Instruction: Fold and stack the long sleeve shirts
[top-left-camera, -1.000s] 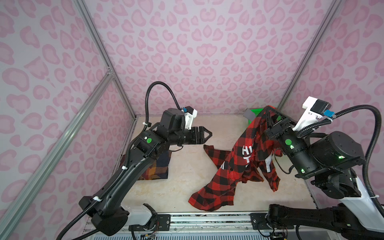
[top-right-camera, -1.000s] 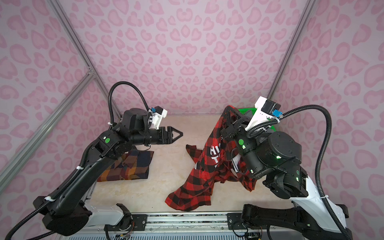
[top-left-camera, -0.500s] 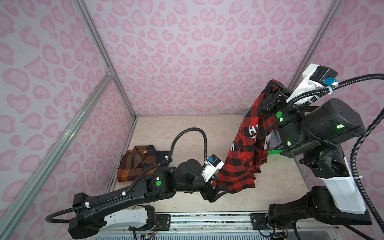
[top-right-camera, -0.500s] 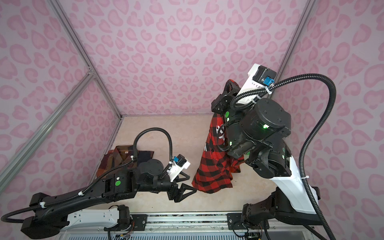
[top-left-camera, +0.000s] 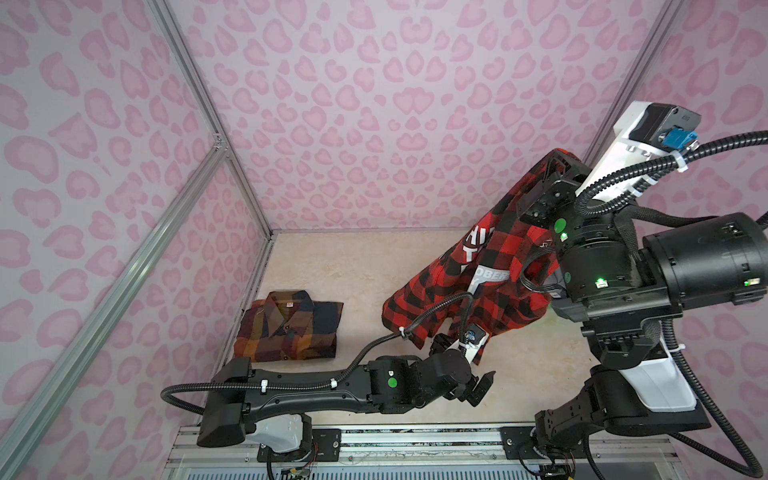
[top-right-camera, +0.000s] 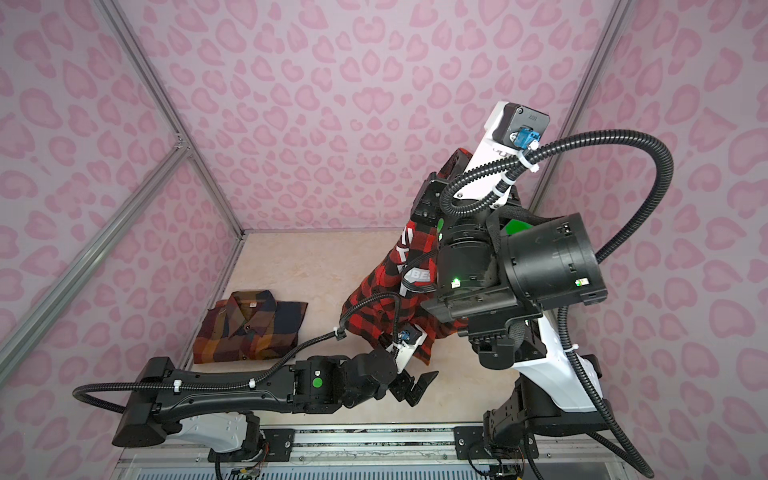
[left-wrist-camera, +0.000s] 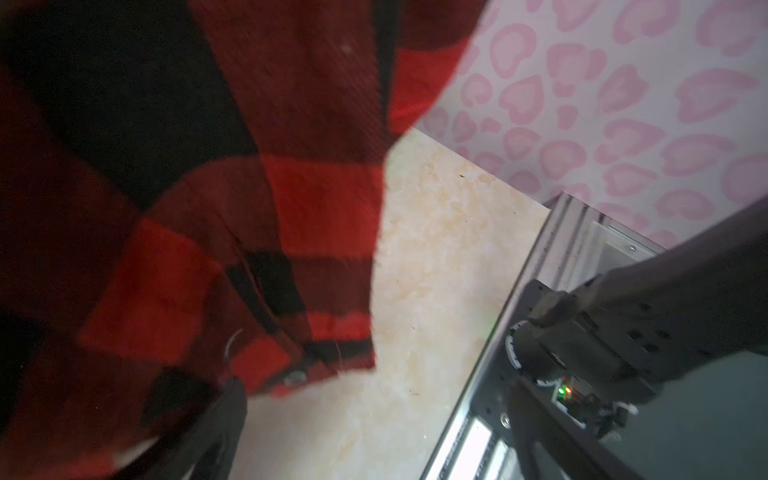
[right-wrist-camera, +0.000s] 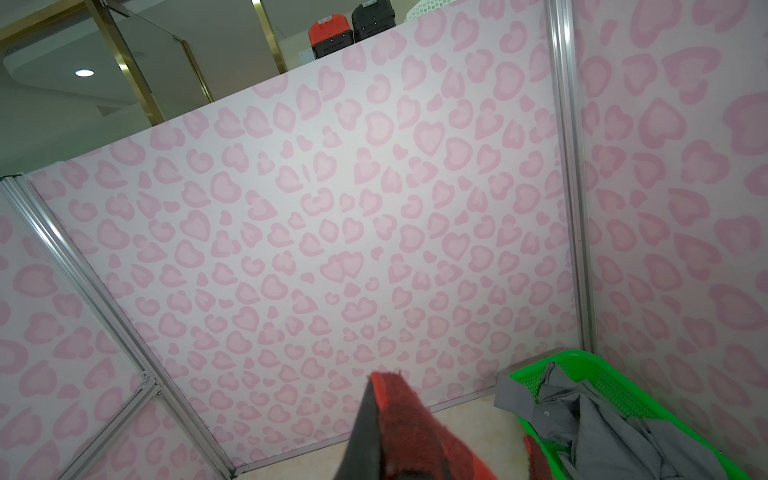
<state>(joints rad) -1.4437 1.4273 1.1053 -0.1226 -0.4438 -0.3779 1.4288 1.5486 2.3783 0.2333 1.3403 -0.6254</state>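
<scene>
Top view: flannel (top-left-camera: 498, 266) hangs from right hand (top-left-camera: 556, 160), left hand (top-left-camera: 480, 386) near hem.

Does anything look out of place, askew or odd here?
The plain grey collared shirt lies crumpled, spilling over the rim of the green plastic basket. The red-and-black check flannel hangs bunched in mid-air, unfolded. The brown-orange-navy plaid shirt lies neatly folded.

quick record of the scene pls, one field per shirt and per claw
right claw: shut on flannel, raised high
left claw: open, low, by the flannel's bottom hem
flannel: unfolded, hanging from right claw
plaid shirt: folded, flat on table, left side
grey shirt: unfolded, crumpled in basket
stack: not begun, only the plaid shirt is folded
</scene>
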